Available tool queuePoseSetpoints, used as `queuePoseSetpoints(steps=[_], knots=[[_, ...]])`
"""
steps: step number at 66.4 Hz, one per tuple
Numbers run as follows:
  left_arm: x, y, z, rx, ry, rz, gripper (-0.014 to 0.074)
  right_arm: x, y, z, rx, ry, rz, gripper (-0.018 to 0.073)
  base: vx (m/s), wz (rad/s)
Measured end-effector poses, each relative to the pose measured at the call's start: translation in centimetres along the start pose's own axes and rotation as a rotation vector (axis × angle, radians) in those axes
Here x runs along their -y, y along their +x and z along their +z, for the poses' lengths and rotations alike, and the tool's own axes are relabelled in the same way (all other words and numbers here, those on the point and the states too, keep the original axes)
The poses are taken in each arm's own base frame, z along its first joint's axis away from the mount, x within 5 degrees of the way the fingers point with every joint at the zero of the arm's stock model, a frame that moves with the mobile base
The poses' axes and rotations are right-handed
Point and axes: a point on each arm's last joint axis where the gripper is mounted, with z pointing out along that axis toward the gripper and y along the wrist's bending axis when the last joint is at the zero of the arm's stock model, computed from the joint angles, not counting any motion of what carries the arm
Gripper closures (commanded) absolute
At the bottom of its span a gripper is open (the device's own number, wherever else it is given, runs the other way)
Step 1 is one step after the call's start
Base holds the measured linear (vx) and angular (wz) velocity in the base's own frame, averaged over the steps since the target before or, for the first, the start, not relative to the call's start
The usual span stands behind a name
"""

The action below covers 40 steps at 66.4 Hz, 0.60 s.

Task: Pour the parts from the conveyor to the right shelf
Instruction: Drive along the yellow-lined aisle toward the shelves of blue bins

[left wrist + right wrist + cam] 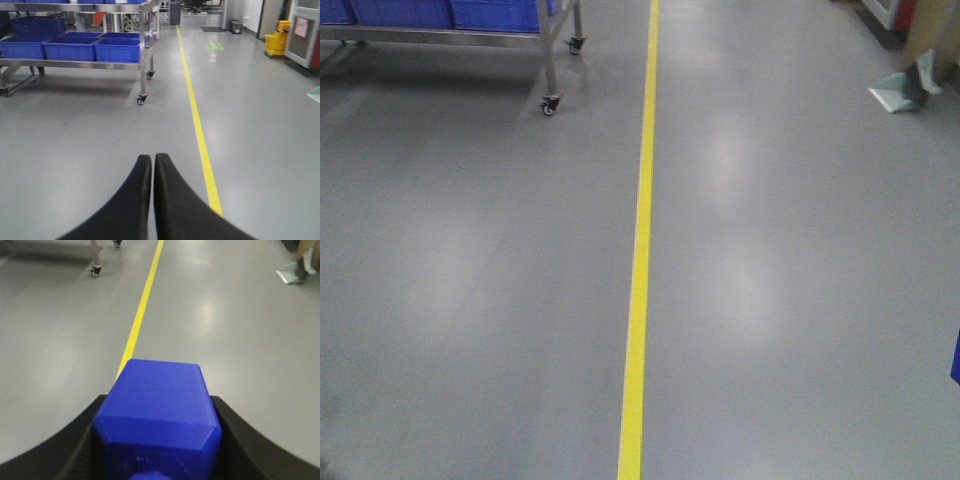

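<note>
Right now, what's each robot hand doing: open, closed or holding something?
Left hand: closed, empty.
Right hand: closed on the blue block.

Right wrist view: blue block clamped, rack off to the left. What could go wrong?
The blue block is clamped in the right gripper over open floor; a jolt while driving could drop it.
The caster on the rack juts out at floor level; the base might clip it nearing the crates.

Right gripper (157, 407): clamped on either side of the blue part (159, 390)
Blue part: fills the lower centre, round knob at the bottom edge
Floor (235, 340): glossy grey, yellow line (142, 305) running away
Caster wheel (94, 271): top left
</note>
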Motion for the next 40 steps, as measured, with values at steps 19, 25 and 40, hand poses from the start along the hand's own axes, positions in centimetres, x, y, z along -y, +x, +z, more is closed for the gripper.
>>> queuePoseSetpoints(steps=[19,25,40], knots=[[0.0,0.0,0.0,0.0,0.0,0.0,0.0603,0.0,0.0,0.0,0.0,0.0,0.0,0.0564,0.8,0.33],[0.0,0.0,0.0,0.0,0.0,0.0,0.0603,0.0,0.0,0.0,0.0,0.0,0.0,0.0564,0.78,0.32],[0.0,0.0,0.0,0.0,0.0,0.0,0.0603,0.0,0.0,0.0,0.0,0.0,0.0,0.0564,0.77,0.35]])
